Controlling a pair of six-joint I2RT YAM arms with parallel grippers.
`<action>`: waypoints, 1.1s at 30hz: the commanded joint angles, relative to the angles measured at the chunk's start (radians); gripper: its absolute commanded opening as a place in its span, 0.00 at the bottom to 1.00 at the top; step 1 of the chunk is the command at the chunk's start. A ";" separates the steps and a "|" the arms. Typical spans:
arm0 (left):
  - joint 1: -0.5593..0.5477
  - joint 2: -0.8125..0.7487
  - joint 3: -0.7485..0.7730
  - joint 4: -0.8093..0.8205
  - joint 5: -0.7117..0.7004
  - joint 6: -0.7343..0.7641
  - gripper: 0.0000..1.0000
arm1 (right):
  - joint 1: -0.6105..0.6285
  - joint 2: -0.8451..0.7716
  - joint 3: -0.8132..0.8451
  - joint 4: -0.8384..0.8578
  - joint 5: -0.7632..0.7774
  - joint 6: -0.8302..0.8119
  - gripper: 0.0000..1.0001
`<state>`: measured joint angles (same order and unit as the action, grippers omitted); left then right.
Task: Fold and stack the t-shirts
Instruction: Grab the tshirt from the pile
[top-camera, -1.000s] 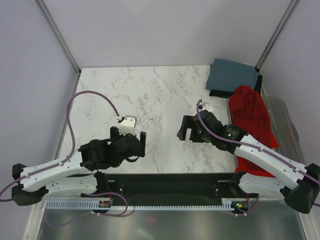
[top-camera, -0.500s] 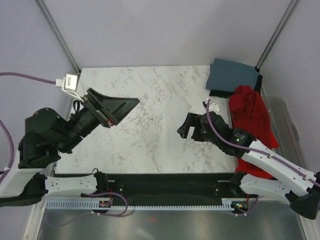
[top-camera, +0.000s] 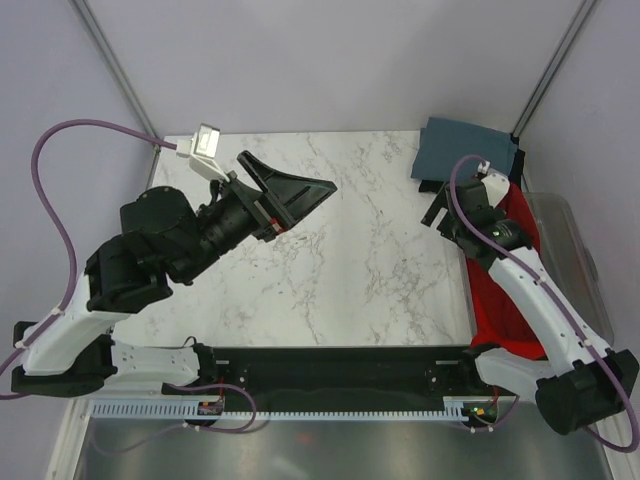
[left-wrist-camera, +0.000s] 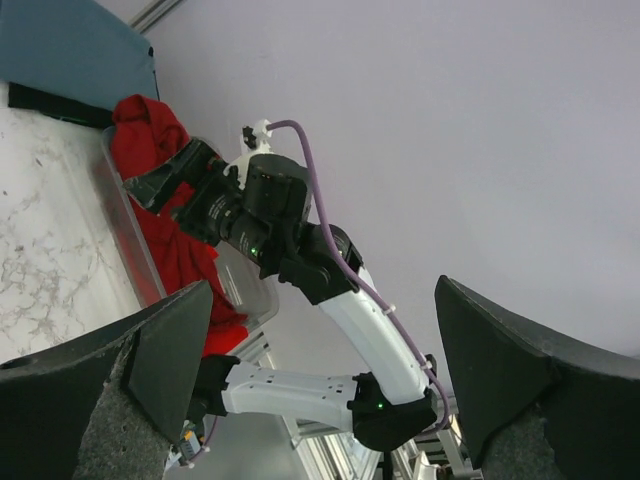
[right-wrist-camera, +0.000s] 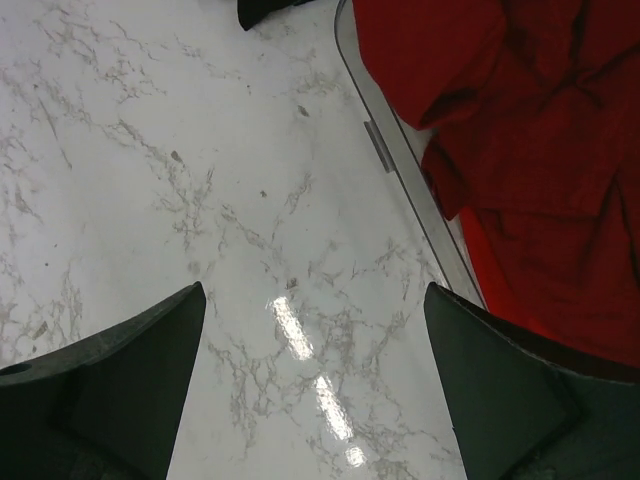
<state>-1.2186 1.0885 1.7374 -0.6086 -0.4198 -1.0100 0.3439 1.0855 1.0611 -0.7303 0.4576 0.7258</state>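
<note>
A folded slate grey-blue t-shirt (top-camera: 465, 150) lies on a black t-shirt (top-camera: 438, 186) at the table's back right corner. A dark crimson t-shirt (top-camera: 495, 212) is heaped over a brighter red t-shirt (top-camera: 500, 300) in a clear bin on the right. My right gripper (top-camera: 440, 210) is open and empty above the marble, just left of the bin's edge (right-wrist-camera: 400, 190), with crimson cloth (right-wrist-camera: 520, 120) beside it. My left gripper (top-camera: 295, 190) is open and empty, raised high over the table's left half and pointing right. In the left wrist view the grey-blue shirt (left-wrist-camera: 70, 50) and the crimson shirt (left-wrist-camera: 150, 140) show beyond it.
The clear plastic bin (top-camera: 560, 215) stands on the table's right side. The marble table (top-camera: 330, 250) has metal frame posts at its back corners. A black rail with a white cable strip runs along the near edge (top-camera: 330, 385).
My left arm has risen from low over the table and swung up and back, gripper pointing right. My right arm has moved right and back, from mid-table to the bin's edge.
</note>
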 joint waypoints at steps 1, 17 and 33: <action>0.002 -0.032 0.014 0.017 -0.071 -0.029 1.00 | -0.052 0.045 0.013 0.063 -0.066 -0.065 0.98; 0.002 -0.065 0.010 0.001 -0.135 0.004 1.00 | -0.405 0.362 0.066 0.247 -0.277 -0.167 0.98; 0.002 -0.064 -0.028 -0.022 -0.200 0.166 1.00 | -0.471 0.579 0.183 0.328 -0.332 -0.210 0.79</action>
<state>-1.2186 1.0386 1.7508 -0.6197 -0.5686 -0.8986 -0.1097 1.6711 1.2160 -0.4366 0.1223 0.5346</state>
